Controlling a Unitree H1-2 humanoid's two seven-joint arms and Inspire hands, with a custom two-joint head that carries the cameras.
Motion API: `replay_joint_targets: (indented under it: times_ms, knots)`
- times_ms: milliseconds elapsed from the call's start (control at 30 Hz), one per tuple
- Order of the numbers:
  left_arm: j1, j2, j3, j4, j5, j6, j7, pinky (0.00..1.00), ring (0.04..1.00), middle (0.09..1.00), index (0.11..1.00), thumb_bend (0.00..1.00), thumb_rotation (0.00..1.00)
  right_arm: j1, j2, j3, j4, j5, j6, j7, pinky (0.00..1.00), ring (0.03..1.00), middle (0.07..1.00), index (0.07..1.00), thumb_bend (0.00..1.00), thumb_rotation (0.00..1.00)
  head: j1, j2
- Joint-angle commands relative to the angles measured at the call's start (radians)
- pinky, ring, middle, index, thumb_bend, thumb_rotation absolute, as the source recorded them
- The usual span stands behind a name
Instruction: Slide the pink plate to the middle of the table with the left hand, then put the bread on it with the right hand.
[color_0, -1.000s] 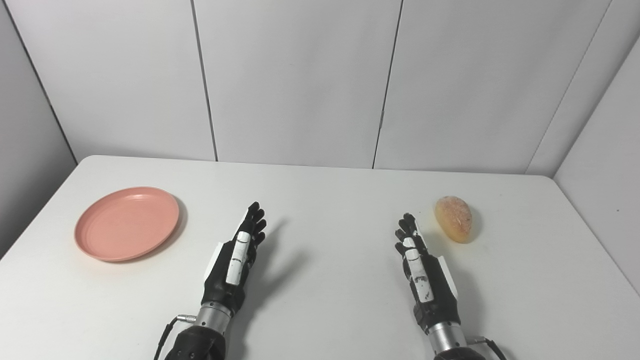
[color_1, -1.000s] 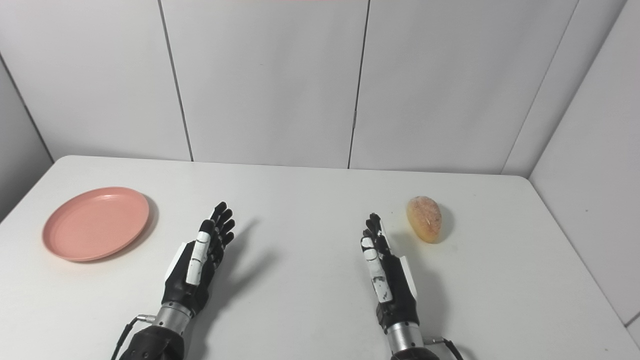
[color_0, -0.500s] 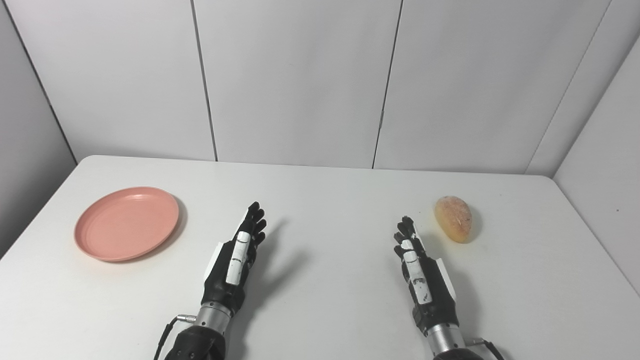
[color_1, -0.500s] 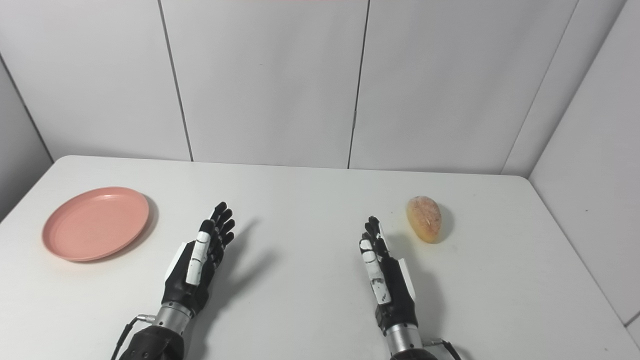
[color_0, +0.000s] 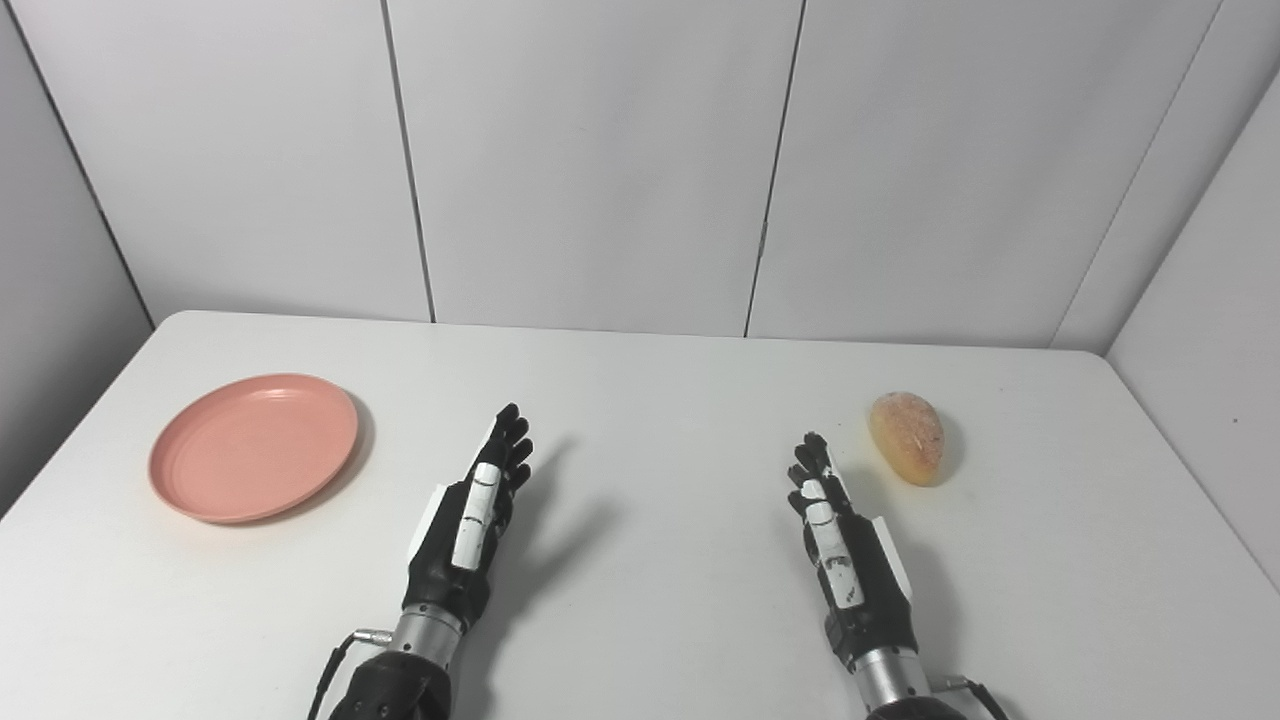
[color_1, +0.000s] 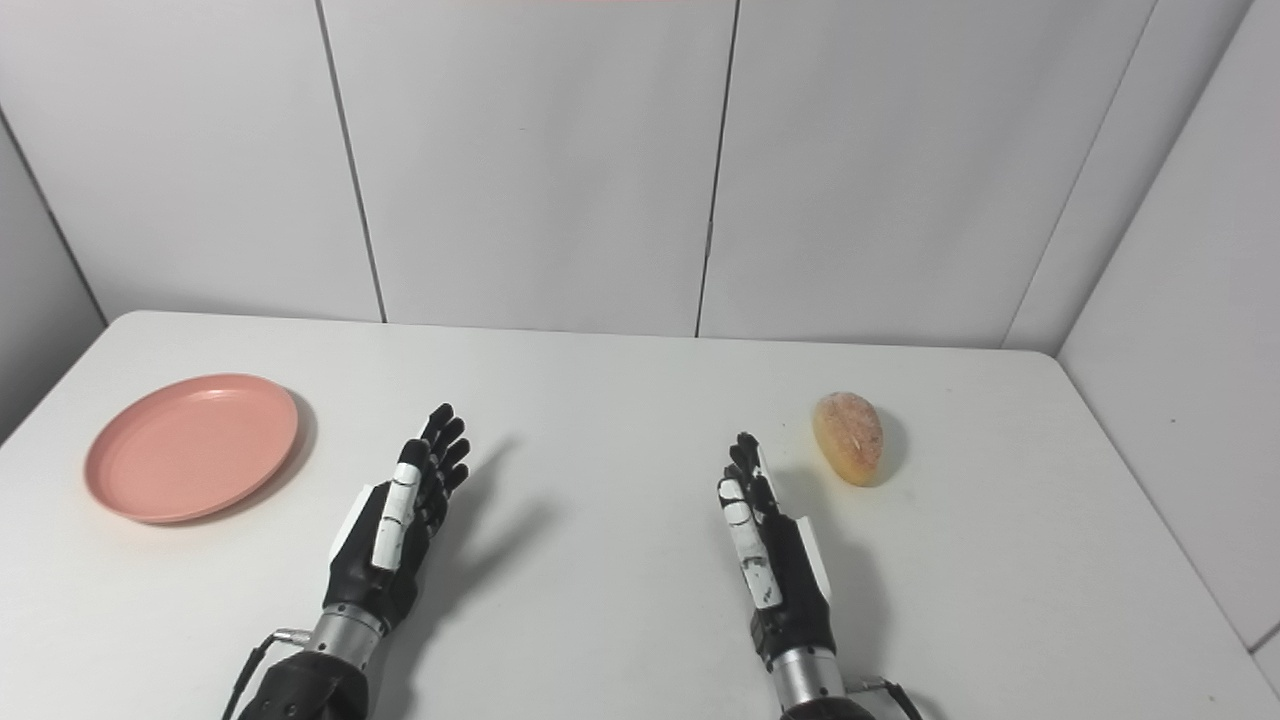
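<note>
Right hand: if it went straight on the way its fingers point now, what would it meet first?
Probably nothing. The right hand points up the bare table toward the back wall, and the bread lies just to the right of that line. The margin looks slim, and depth is hard to judge.

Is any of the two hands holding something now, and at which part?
Nothing is held. The left hand and right hand are open; plate and bread lie untouched.
</note>
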Motion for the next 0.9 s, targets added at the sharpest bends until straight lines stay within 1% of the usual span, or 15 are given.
replay_joint_targets:
  times_ms: [0,600,867]
  knots:
    - [0.024,-0.003,-0.003,0.017,0.003,-0.016,-0.007,1.0,1.0,1.0,1.0,0.73,1.0,-0.028,0.004,-0.004,-0.028,0.003,-0.035,0.003,1.0,1.0,1.0,1.0,0.6,0.91,0.002,0.001]
    - [0.023,-0.001,-0.004,0.018,0.004,-0.016,-0.008,1.0,1.0,1.0,1.0,0.73,1.0,-0.03,0.001,-0.004,-0.025,0.003,-0.034,0.005,1.0,1.0,1.0,1.0,0.61,0.9,0.002,0.0]
    - [0.023,-0.003,-0.004,0.015,0.023,-0.014,0.01,1.0,1.0,1.0,1.0,0.71,1.0,-0.03,0.001,-0.003,-0.027,-0.003,-0.031,0.002,1.0,1.0,1.0,1.0,0.6,0.9,0.001,-0.001]
